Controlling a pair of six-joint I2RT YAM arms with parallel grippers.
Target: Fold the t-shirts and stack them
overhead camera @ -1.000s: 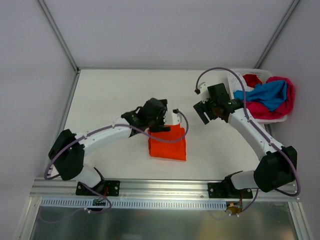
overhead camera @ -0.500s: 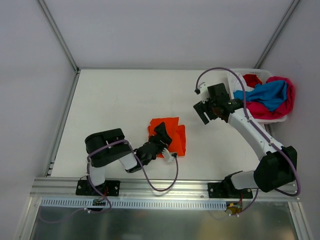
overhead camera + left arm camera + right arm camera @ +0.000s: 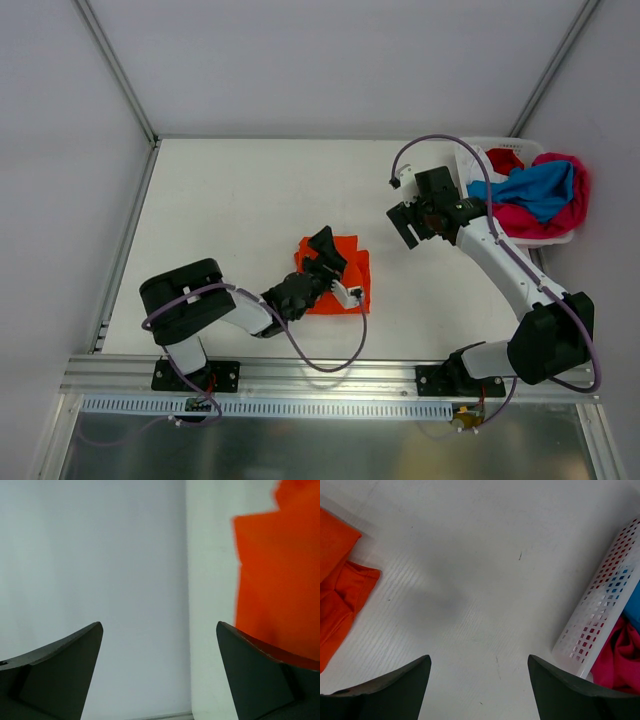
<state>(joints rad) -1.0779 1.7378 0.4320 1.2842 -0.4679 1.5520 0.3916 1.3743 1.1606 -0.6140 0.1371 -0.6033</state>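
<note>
The orange t-shirt (image 3: 357,264) is noted as soft, matte cloth, folded to a rough rectangle with one uneven, layered edge. It lies flat on the smooth white table (image 3: 230,200). It is found beneath the left gripper (image 3: 328,250), showing beyond the finger at the right of the wrist view. The dark, wedge-shaped fingers are parted wide and nothing is held. The right gripper (image 3: 408,226) is also parted and empty, with the orange cloth well apart off its left finger. Crumpled blue, magenta and red shirts (image 3: 535,190) are heaped in the perforated white plastic basket (image 3: 468,160) near its other finger.
</note>
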